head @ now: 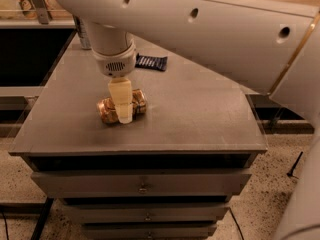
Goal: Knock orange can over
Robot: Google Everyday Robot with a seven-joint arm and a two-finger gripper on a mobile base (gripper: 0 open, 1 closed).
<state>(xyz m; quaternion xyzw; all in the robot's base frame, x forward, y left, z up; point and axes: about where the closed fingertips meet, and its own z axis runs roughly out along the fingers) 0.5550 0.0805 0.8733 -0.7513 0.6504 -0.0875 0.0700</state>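
Observation:
The orange can [139,102] is gold-orange and lies on its side on the grey cabinet top [200,114], left of the middle and near the front edge. My gripper [124,113] comes straight down from the white wrist above. Its cream tip stands right at the can's middle and covers part of it. The can's left end [106,110] and right end show on either side of the tip. The large white arm fills the upper part of the view.
A dark blue packet [151,62] lies flat behind the can. A slim silver-grey can [82,34] stands at the far left corner, partly behind the arm. The cabinet has drawers [142,184] below, and the top's front edge is close to the orange can.

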